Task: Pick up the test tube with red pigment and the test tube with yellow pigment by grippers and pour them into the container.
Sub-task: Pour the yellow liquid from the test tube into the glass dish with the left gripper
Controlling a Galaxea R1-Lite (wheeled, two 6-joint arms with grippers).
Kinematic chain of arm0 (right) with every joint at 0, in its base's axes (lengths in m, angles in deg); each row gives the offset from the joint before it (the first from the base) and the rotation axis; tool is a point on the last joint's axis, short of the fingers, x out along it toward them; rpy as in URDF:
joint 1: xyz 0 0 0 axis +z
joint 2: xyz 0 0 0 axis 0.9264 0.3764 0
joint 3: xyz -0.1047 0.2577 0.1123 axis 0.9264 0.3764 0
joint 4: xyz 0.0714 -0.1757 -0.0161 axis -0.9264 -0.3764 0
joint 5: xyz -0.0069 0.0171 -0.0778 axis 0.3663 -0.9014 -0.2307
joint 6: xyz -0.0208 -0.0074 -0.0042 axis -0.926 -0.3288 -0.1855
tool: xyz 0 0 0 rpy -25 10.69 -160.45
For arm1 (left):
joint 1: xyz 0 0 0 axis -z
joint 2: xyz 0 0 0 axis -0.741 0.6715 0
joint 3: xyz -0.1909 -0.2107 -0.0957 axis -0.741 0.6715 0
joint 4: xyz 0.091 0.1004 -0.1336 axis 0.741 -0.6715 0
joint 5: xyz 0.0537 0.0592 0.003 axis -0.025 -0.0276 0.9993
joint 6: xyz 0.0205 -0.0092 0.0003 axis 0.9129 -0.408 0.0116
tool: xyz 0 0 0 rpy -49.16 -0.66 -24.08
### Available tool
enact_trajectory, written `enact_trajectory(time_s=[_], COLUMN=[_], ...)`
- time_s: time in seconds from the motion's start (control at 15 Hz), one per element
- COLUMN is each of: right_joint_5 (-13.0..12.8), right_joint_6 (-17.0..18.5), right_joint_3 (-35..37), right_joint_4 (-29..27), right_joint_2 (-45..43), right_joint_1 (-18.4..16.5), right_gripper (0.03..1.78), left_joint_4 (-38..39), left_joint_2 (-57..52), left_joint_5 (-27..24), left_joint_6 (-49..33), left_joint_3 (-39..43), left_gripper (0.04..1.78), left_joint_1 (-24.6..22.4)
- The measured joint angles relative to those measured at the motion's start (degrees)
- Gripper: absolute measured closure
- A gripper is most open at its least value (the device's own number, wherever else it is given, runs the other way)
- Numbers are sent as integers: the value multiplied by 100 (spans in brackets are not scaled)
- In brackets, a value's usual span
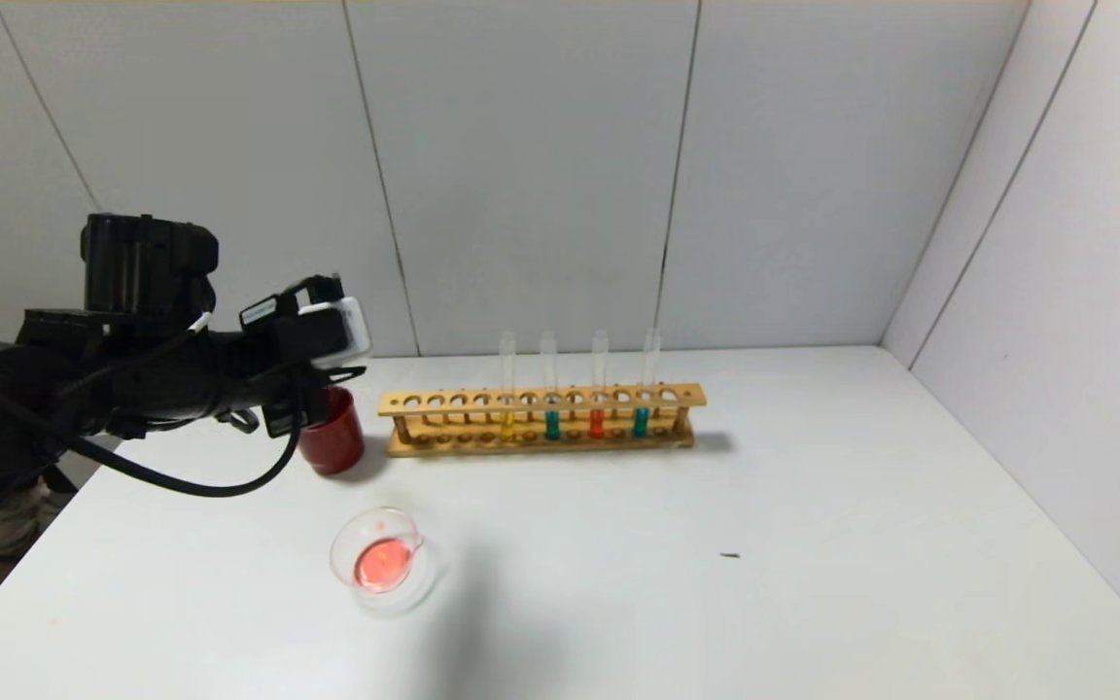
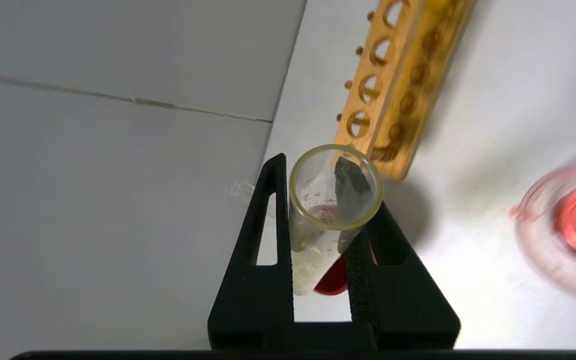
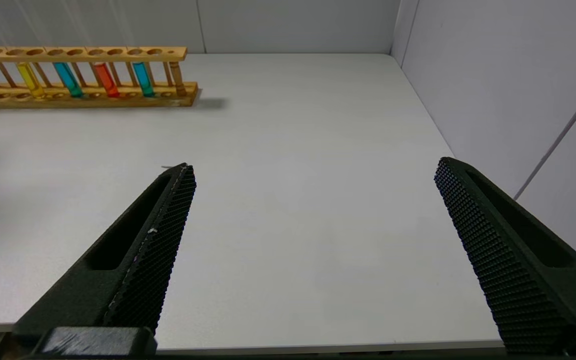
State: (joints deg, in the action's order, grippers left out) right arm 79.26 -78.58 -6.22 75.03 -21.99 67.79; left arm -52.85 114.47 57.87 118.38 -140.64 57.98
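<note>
White table (image 1: pixel 813 544) and grey panels. Left gripper (image 2: pixel 324 240) pinches an emptied test tube (image 2: pixel 328 210) above the dark red cup (image 1: pixel 332 442); container (image 1: pixel 383 562) already holds red liquid. Right gripper (image 3: pixel 313 260) spread, idle. Likely next: discard, then fetch the yellow tube (image 1: pixel 507 389)

No text, label, brand, number or sign can be read on anything in these views.
</note>
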Motion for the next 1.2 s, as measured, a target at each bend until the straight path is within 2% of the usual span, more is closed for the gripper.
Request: enact_trajectory(time_s=[0.2, 0.53, 1.0, 1.2], right_joint_5=[0, 0, 0, -2], right_joint_6=[0, 0, 0, 0], right_joint_3=[0, 0, 0, 0], right_joint_4=[0, 0, 0, 0], right_joint_2=[0, 0, 0, 0], right_joint_1=[0, 0, 2, 0], right_gripper=[6, 6, 6, 6], left_joint_4=[328, 1456, 1419, 1397], left_joint_2=[27, 107, 212, 226], left_joint_5=[-11, 11, 252, 355], left_joint_6=[1309, 2263, 3667, 3884], left_joint_3=[574, 1610, 1788, 1794], left_gripper=[148, 148, 148, 148], left_joint_1=[-11, -22, -149, -232])
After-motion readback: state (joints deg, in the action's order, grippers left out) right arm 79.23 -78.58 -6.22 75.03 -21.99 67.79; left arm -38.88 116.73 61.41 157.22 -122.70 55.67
